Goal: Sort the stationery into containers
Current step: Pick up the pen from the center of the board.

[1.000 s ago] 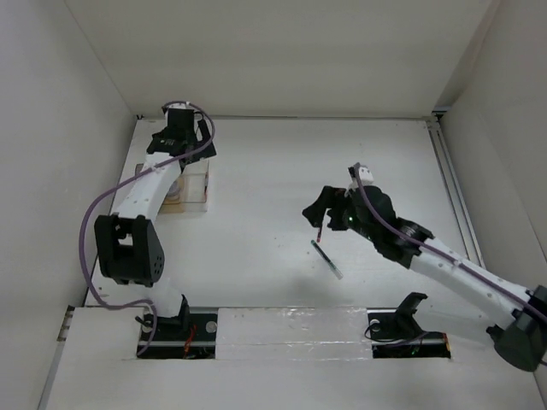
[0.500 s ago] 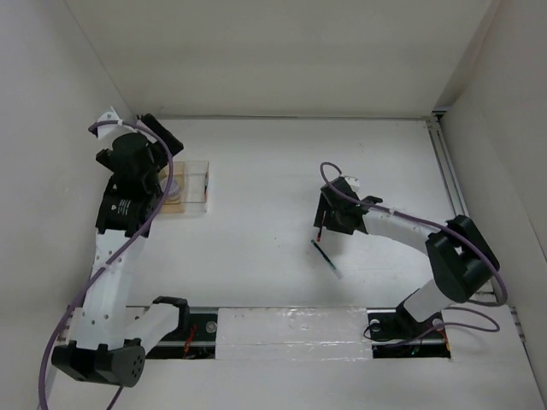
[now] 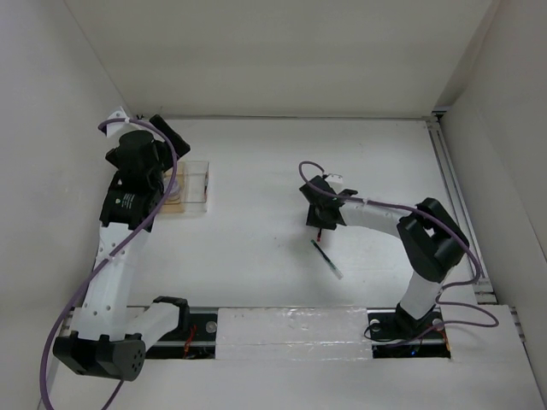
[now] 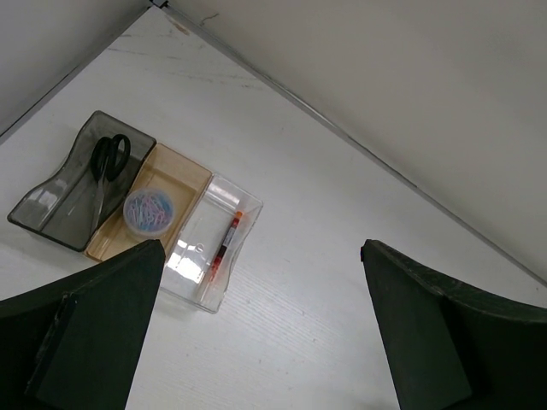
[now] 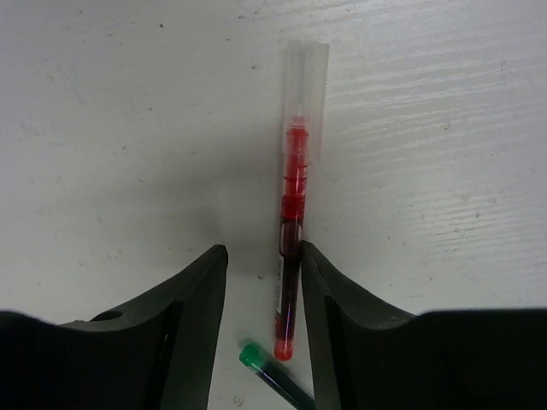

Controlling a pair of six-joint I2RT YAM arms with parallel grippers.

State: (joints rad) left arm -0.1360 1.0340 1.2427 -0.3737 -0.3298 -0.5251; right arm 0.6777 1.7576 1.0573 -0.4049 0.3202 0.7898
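My right gripper (image 5: 263, 256) is down at the table with its jaws partly open around a red pen (image 5: 292, 256). The pen lies flat and touches the inner side of the right finger (image 5: 342, 316). The green end of the black pen (image 5: 253, 354) lies just below it; this pen also shows in the top view (image 3: 326, 258). My left gripper (image 4: 265, 342) is open, empty and raised. Below it, a smoky dark cup (image 4: 51, 205) holds the scissors (image 4: 107, 162). The amber tray holds the round pot of paper clips, and the clear tray holds another red pen (image 4: 224, 248).
The containers stand at the far left (image 3: 192, 184), near the left wall. White walls enclose the table on three sides. A rail (image 3: 453, 188) runs along the right edge.
My left arm has swung back and lifted away from over the tray. My right gripper has come down around the red pen on the table.
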